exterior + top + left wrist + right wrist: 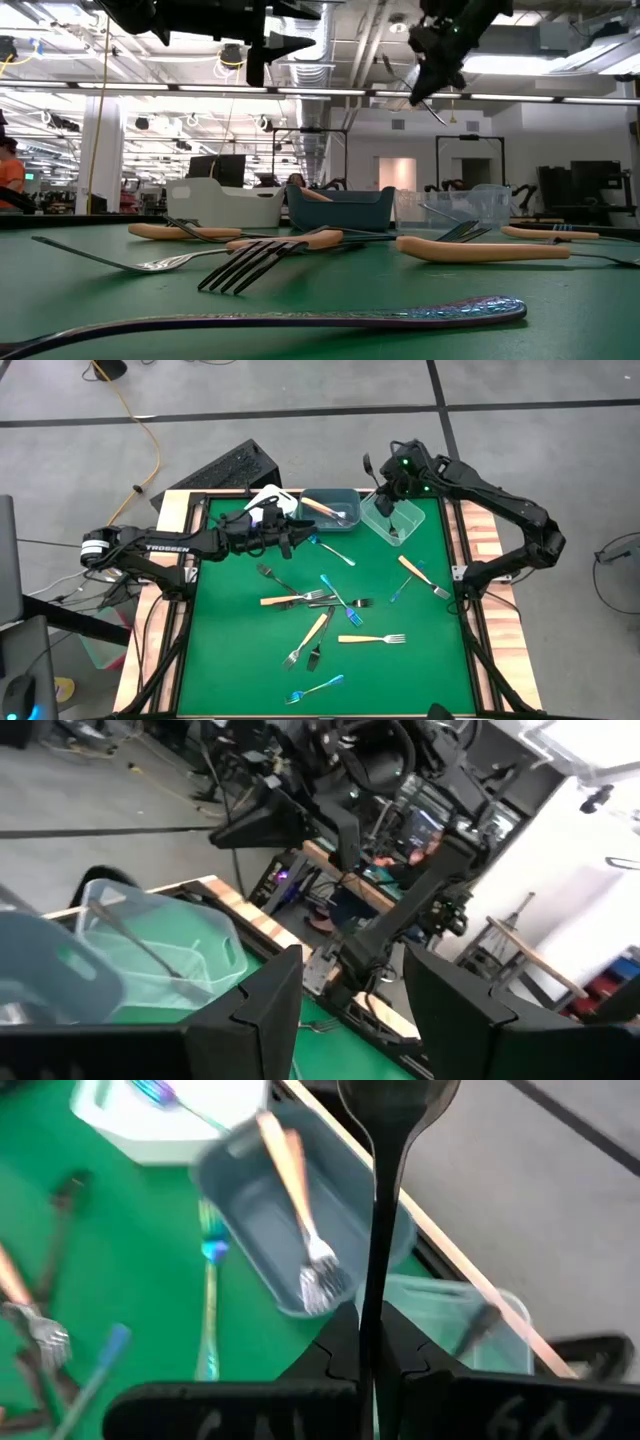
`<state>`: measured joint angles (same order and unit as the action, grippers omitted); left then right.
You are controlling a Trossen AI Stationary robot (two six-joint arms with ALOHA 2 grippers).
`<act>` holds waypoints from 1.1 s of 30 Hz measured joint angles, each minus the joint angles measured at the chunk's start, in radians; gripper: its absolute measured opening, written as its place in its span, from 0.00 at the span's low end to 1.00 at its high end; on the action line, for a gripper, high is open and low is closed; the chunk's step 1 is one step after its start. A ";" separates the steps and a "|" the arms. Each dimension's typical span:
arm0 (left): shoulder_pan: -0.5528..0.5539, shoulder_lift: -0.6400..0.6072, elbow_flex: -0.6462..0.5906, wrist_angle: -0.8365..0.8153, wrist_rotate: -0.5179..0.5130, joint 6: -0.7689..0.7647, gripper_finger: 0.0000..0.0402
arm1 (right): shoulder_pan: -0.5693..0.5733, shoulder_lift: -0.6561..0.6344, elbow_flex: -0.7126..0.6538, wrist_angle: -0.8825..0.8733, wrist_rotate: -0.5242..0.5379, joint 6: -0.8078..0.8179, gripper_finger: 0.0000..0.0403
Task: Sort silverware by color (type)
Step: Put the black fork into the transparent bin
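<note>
A black utensil (378, 1230) is clamped upright in the right gripper (372, 1342), raised over the clear bin (392, 518) at the table's far right. The grey-blue bin (332, 510) beside it holds two orange-handled forks (297, 1210); the white bin (272, 500) is next. More forks (310, 635) litter the green mat (240, 670). The left gripper (305, 539) hovers near the white bin, fingers apart.

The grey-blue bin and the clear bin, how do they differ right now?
The grey-blue bin is opaque and holds two orange-handled forks; the clear bin is see-through and holds a black-handled utensil. The right gripper hangs above the clear bin, not the grey-blue one. Both sit at the mat's far edge.
</note>
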<state>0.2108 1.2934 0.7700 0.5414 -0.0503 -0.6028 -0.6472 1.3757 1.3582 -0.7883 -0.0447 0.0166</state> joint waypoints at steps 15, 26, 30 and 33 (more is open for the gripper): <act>0.000 0.000 0.000 -0.079 -0.040 -0.050 0.40 | -0.061 0.092 -0.001 -0.053 0.028 -0.052 0.04; 0.000 0.000 0.000 -0.105 -0.084 -0.069 0.40 | -0.129 0.092 -0.052 -0.055 0.020 -0.070 0.04; 0.000 0.000 0.000 -0.106 -0.102 -0.075 0.40 | -0.134 0.092 -0.110 -0.031 0.017 -0.070 0.04; 0.000 0.000 0.000 -0.106 -0.108 -0.088 0.40 | -0.124 0.091 -0.154 0.012 0.017 -0.070 0.04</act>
<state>0.2104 1.2934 0.7700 0.4355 -0.1583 -0.6912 -0.7711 1.4666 1.2041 -0.7764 -0.0273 -0.0532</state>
